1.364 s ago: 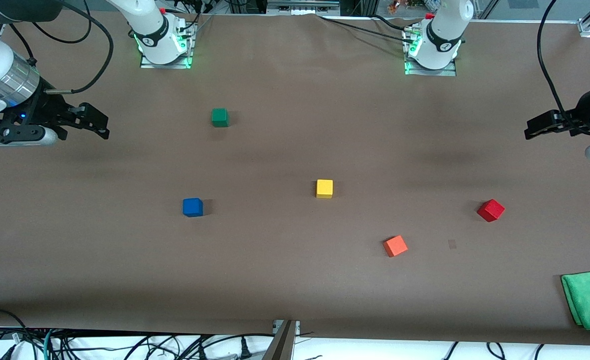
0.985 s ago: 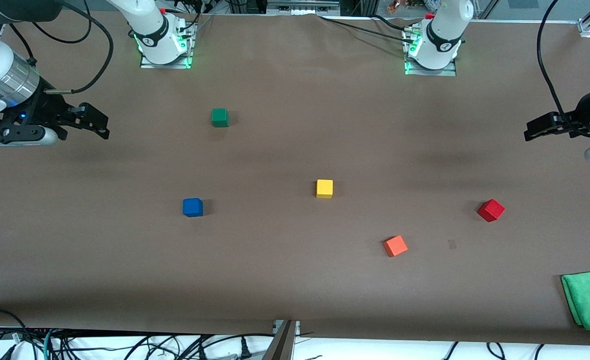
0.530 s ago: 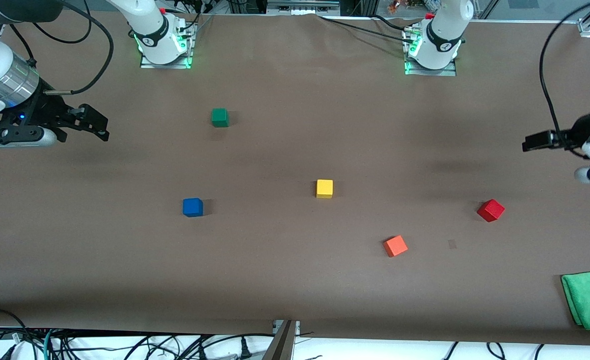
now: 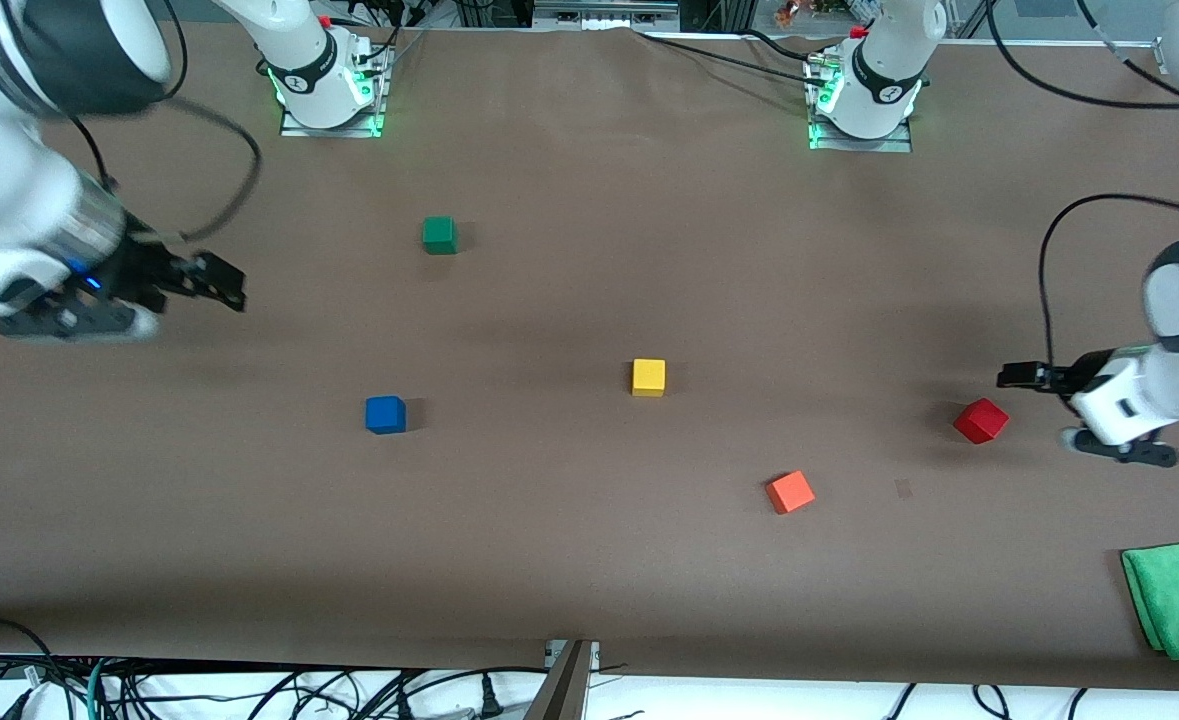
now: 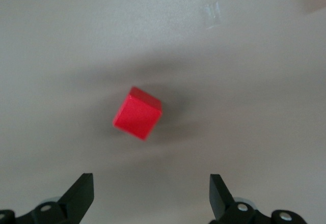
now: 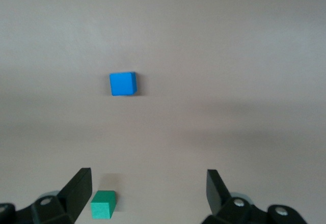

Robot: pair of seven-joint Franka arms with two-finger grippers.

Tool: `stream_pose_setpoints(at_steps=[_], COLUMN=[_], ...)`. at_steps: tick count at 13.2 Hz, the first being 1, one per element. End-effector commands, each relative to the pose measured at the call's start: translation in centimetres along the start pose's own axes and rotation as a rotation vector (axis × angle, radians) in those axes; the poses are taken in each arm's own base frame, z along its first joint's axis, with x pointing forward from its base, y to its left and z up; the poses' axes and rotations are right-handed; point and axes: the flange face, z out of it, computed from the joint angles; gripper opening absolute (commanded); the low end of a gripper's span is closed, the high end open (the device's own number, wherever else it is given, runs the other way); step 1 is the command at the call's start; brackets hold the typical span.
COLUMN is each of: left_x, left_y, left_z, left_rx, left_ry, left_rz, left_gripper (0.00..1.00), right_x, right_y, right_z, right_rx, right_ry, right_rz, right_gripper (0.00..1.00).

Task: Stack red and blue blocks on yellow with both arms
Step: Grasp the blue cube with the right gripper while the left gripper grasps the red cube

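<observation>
A: State the position of each block, taking the yellow block [image 4: 648, 377] as reference.

B: The yellow block sits mid-surface [image 4: 589, 580]. The blue block [image 4: 385, 414] lies toward the right arm's end and slightly nearer the front camera. The red block [image 4: 980, 420] lies toward the left arm's end, turned at an angle. All three rest apart, unstacked.

A: State the tool condition.

B: The left tool [image 4: 1024, 377] hangs above the surface just beside the red block, fingers [image 5: 81, 196] spread wide, holding nothing. The right tool [image 4: 221, 283] hangs over bare surface toward the right arm's end, fingers [image 6: 76, 191] spread wide, holding nothing.
</observation>
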Motion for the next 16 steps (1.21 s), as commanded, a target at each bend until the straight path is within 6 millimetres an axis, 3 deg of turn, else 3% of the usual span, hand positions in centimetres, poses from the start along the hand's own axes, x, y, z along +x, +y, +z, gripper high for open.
stream_pose_setpoints(at_steps=[1,2,6,9,12,14,16], left_x=[-0.8,-1.0,-0.8,-1.9,-2.3,-2.4,-2.2], left_y=[1.4,1.6,2.1,-0.1,-0.1,-0.8,-0.7], left_z=[2.7,4.2,7.8,9.8,11.8,13.0,13.1], left_rx=[0.087,0.093,0.162,0.148,0.137,0.125,0.128], left_ry=[0.058,0.080,0.143,0.140,0.154,0.155,0.160], left_rz=[0.214,0.253,0.347,0.359,0.355,0.343,0.358], left_gripper=[1.00,1.00,1.00,1.00,1.00,1.00,0.62], right_x=[3.4,4.3,6.6,7.0,5.9,5.9,6.2], right_y=[-2.1,-4.7,-7.7,-8.1,-7.7,-7.2,-7.1], right_z=[6.4,9.5,19.1,24.2,27.9,28.7,28.4], right_rx=[0.017,0.023,0.031,0.029,0.033,0.034,0.035], right_ry=[-0.023,0.001,0.065,0.064,0.108,0.110,0.110], right_rz=[-0.006,-0.031,-0.046,-0.049,-0.046,-0.036,-0.034], right_gripper=[0.99,0.99,0.99,0.98,0.87,0.69,0.41])
